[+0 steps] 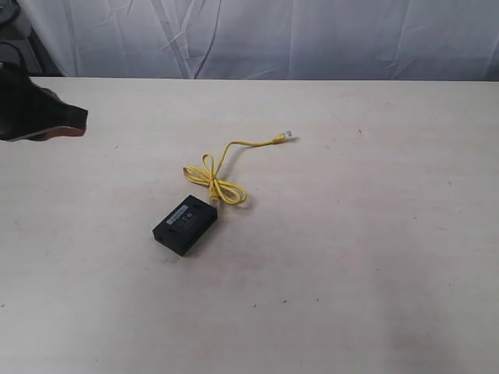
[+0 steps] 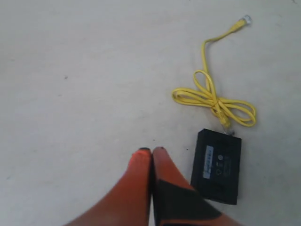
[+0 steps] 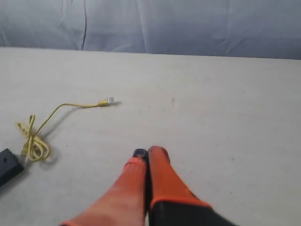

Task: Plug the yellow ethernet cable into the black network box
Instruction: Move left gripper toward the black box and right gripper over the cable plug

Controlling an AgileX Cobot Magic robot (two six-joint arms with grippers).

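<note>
The table (image 1: 374, 257) is pale and matt, with small dark specks and faint scuffs. Behind it hangs a soft cloth (image 1: 312, 39), whitish and full of wrinkles. The black network box (image 1: 185, 224) looks like dull, smooth plastic, with a pale paper-like label (image 1: 178, 213) on top. The yellow ethernet cable (image 1: 222, 187) has a smooth, rubbery skin, and its far plug (image 1: 289, 136) is clear plastic. The left gripper (image 2: 151, 151) and the right gripper (image 3: 147, 153) have smooth orange fingers with a slight shine.

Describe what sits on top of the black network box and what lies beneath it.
On top of the black network box: only a pale label and tiny markings. It lies flat on the table, so its underside is hidden.
</note>
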